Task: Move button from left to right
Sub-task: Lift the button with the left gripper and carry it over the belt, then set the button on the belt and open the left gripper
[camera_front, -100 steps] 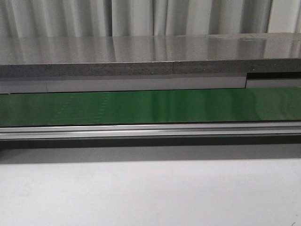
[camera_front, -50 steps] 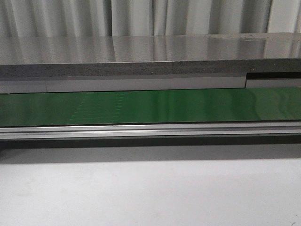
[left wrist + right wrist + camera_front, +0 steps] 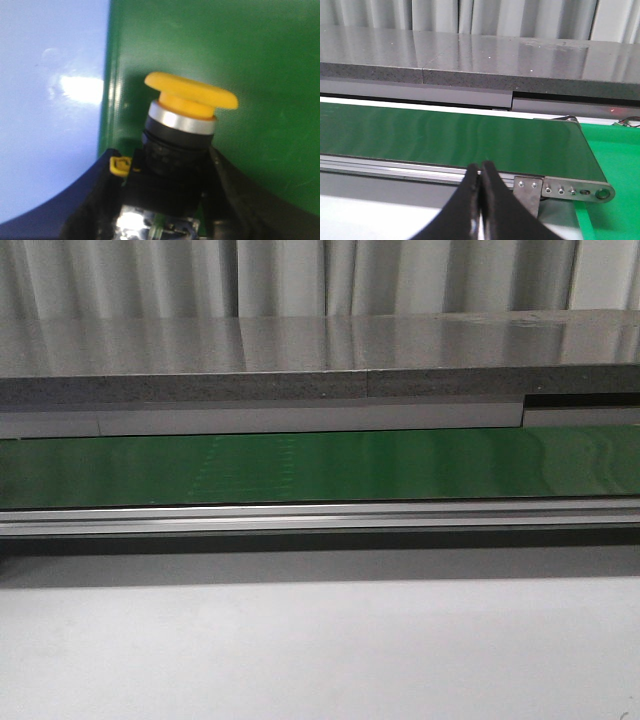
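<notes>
The button (image 3: 192, 92) shows only in the left wrist view: a round yellow-orange cap, a silver ring and a dark blocky body. My left gripper (image 3: 164, 161) is shut on that body, one dark finger on each side, with the cap sticking out past the fingertips. Behind the button is a green surface (image 3: 260, 60), close to its border with a white surface (image 3: 50, 125). My right gripper (image 3: 480, 170) is shut with nothing between its fingers, in front of the green conveyor belt (image 3: 445, 135). The front view shows neither gripper nor the button.
The green belt (image 3: 320, 465) runs across the front view, with an aluminium rail (image 3: 320, 518) along its near side and a grey stone ledge (image 3: 300, 350) behind. White tabletop (image 3: 320, 650) lies in front. A green mat (image 3: 615, 160) sits past the belt's right end.
In the front view a faint pattern on the green belt has drifted to the right. No arm or button has come into that view.
</notes>
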